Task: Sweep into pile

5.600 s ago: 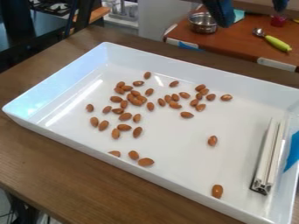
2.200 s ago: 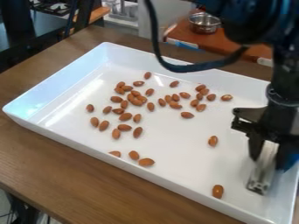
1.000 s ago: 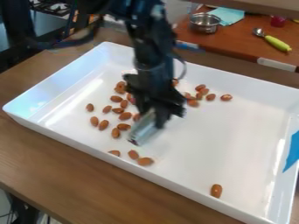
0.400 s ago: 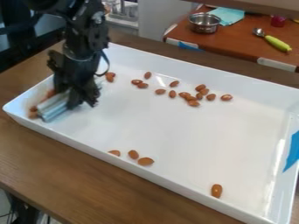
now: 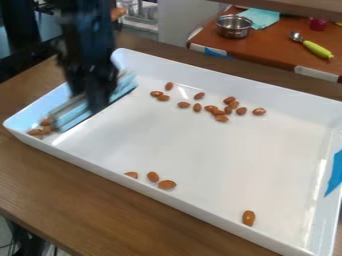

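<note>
- I have the black gripper (image 5: 97, 102) at the left end of the white tray (image 5: 260, 160), clenched on a pale, long sweeping bar (image 5: 72, 116).
- The bar slants along the tray's left wall, with a small cluster of almonds (image 5: 46, 130) beside its near end, in the corner.
- I judge this to be the end of one sweeping stroke, with the pile only partly made.
- Loose almonds (image 5: 221, 118) lie scattered toward the far wall; three more (image 5: 166, 184) lie by the near wall, and a single almond (image 5: 248, 218) sits near the right-hand near corner.
- Next, I should lift the bar clear, set it down right of the strays, and sweep leftward, keeping it low so none slip under.
</note>
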Robot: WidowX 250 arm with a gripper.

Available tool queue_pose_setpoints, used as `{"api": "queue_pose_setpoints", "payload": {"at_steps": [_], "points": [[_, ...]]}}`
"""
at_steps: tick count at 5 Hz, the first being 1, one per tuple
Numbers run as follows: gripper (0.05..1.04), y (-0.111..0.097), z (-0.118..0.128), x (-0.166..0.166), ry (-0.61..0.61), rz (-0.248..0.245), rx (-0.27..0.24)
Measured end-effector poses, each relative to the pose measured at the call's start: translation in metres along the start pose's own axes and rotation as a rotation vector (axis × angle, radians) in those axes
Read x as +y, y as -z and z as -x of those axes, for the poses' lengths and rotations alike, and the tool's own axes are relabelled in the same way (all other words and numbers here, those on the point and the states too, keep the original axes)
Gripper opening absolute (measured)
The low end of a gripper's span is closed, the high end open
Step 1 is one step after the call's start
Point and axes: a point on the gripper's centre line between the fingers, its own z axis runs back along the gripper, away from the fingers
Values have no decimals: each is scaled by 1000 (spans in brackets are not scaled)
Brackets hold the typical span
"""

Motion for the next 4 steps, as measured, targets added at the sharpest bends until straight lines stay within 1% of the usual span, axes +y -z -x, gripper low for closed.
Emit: {"api": "queue_pose_setpoints", "payload": {"at_steps": [1, 2, 3, 4], "points": [[378, -38, -18, -31, 11, 200, -157], [378, -28, -40, -74, -6, 252, -126], [378, 4, -50, -122, -30, 248, -55], [378, 15, -74, -162, -82, 207, -70]]}}
